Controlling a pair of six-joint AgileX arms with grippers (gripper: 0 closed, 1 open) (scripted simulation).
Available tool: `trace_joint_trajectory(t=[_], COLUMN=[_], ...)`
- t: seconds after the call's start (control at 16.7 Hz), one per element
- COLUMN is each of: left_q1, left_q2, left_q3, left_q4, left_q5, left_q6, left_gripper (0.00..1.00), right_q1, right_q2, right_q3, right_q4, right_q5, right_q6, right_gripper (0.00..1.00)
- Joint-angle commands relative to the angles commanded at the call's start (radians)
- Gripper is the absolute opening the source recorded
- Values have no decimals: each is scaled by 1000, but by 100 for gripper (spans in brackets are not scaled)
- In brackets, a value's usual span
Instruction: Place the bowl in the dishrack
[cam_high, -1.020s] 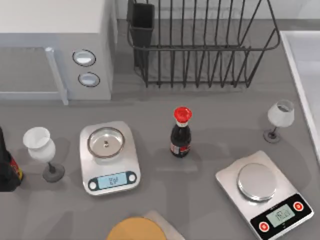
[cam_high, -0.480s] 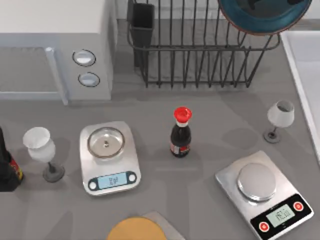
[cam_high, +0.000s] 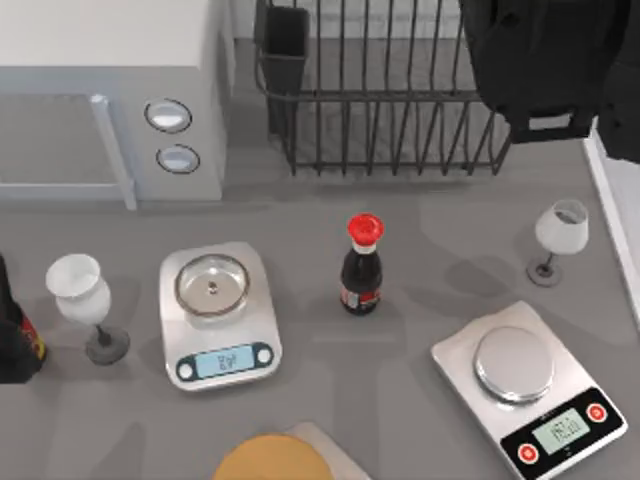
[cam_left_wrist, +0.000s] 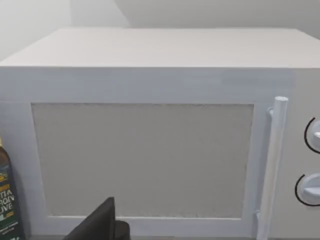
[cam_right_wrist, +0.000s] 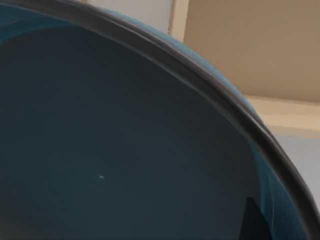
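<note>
Whether the right gripper (cam_high: 560, 70), at upper right over the black wire dishrack (cam_high: 400, 130), grips it I cannot tell, but the round, glossy blue-inside bowl (cam_right_wrist: 110, 150) looks rigid, slippery and breakable, best pinched at its rim.

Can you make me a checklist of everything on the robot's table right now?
Surface: grey table, things standing on it.
Job's things: bowl with a blue inside, close up in the right wrist view; black wire dishrack at the back.
Clutter: two scales, red-capped bottle, two glasses, yellow-orange disc at the front edge, dark bottle at the left edge.
Grippers: right arm above the dishrack's right end; left gripper's dark tip faces the microwave.
Cables: nothing seen.
Surroundings: white microwave at back left.
</note>
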Motion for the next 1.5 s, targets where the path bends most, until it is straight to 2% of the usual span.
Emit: trace_joint_trajectory(t=[0.24, 0.72, 0.9, 1.26, 1.5], left_q1=[0, 0, 0, 0, 0], left_q2=[0, 0, 0, 0, 0], left_q3=[0, 0, 0, 0, 0], left_q4=[0, 0, 0, 0, 0], left_q5=[0, 0, 0, 0, 0], left_q6=[0, 0, 0, 0, 0], left_gripper=[100, 100, 100, 100, 100], right_q1=[78, 54, -16, -223, -319], right_q2=[-23, 18, 140, 457, 574], right_q3=[-27, -27, -38, -96, -130], right_q4=[109, 149, 279, 700, 833], right_q5=[72, 51, -18, -222, -315], right_q6=[21, 21, 18, 15, 8], right_gripper=[0, 0, 0, 0, 0])
